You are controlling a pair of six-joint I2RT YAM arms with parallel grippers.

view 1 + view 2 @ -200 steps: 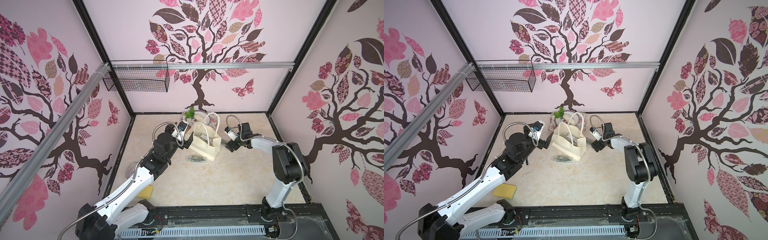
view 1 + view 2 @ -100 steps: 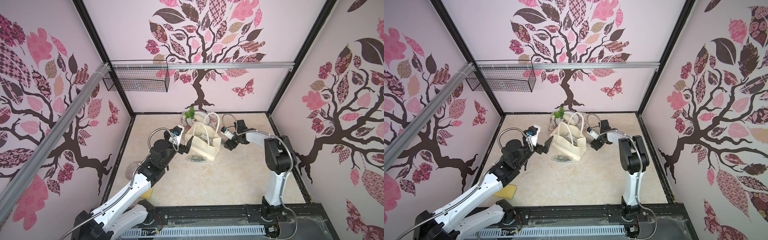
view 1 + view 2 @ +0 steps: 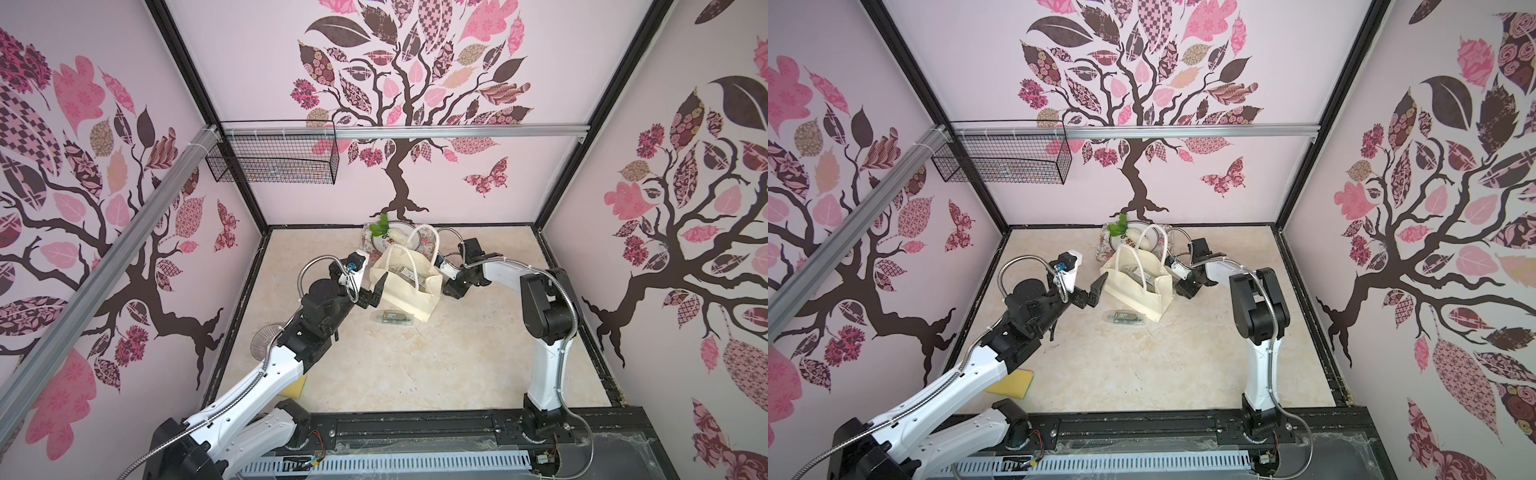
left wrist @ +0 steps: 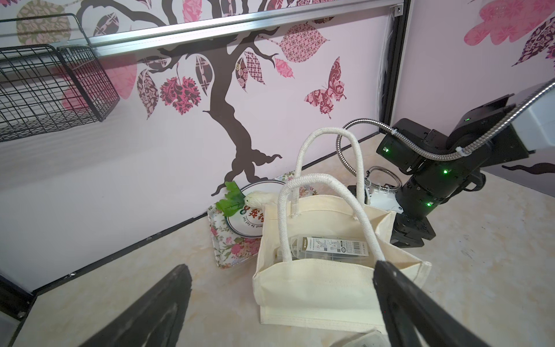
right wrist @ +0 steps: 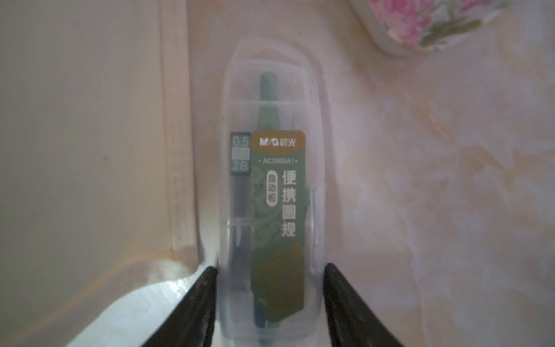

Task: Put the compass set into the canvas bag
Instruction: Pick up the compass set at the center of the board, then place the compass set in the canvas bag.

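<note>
Pinching the near end of the compass set (image 5: 271, 192), the right gripper (image 5: 270, 266) has one finger against each long side of the clear case. The case lies flat on the worktop (image 5: 435, 180), right against the side wall of the canvas bag (image 5: 90, 120). Gripping across the narrow width looks deliberate: the case is too long to span endwise, and holding one end leaves the rest free to enter the bag first.

In both top views this arm sits low at the bag's 3 o'clock, so the gripper hides most of the case there. The left gripper (image 4: 281, 266) hangs at the bag's 9 o'clock, jaws spread wide and holding nothing, facing the open mouth. I judge it stands clear of the rope handles (image 4: 327, 132), ready to steady the soft cloth.

A second case (image 4: 327, 246) is already inside the bag, and a third case (image 3: 392, 318) lies on the worktop at the bag's 6 o'clock. The next move calls for a lift above the rim, and the finger beside the wall could snag cloth.
</note>
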